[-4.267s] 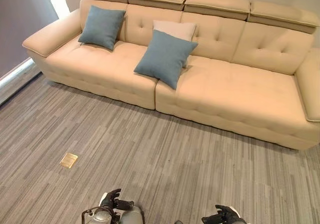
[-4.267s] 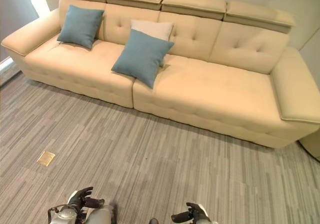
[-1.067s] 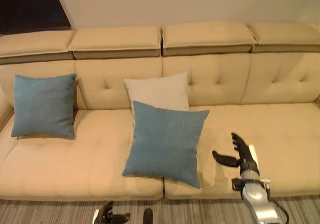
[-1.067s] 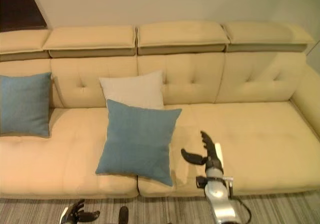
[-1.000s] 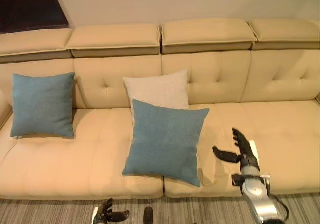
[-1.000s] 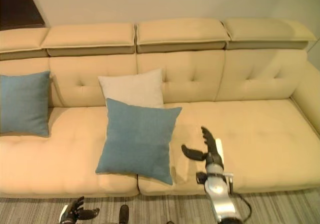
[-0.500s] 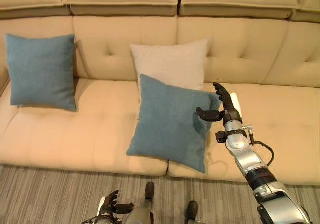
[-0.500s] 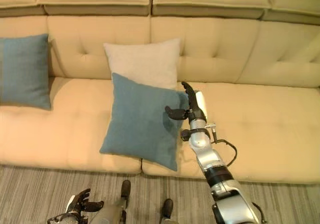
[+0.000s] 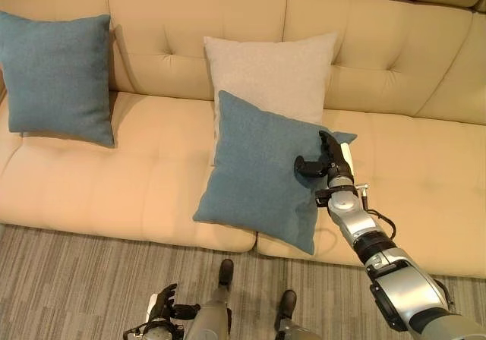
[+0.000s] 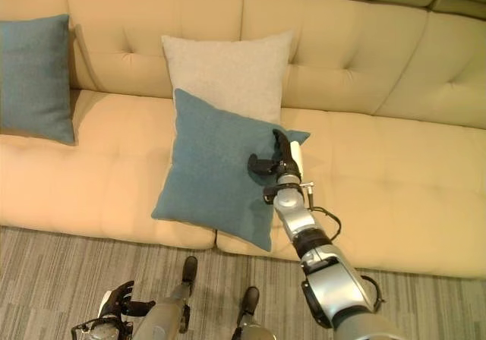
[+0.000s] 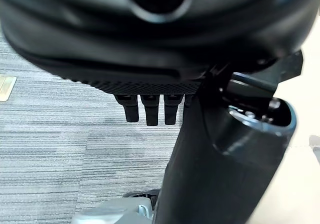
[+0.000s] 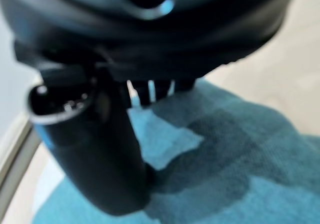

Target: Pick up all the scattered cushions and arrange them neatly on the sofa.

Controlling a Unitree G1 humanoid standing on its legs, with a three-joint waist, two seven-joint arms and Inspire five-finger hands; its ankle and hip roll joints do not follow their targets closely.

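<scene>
On the sofa, a blue cushion leans at far left, the relaxed, empty left hand hangs low, and the right hand, fingers extended, touches the tilted central blue cushion fronting a beige cushion.

Lounge: sofa, carpet

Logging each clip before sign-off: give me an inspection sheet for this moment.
Surface: beige tufted sofa, seat bare on its right half.
Job's things: blue cushion leaning mid-seat against a beige cushion; second blue cushion upright at the left.
Clutter: nothing seen.
Hands: right hand open at the middle blue cushion's upper right corner; left hand low, open, holding nothing.
Cables: black cable looping at the right wrist.
Surroundings: grey striped carpet.
</scene>
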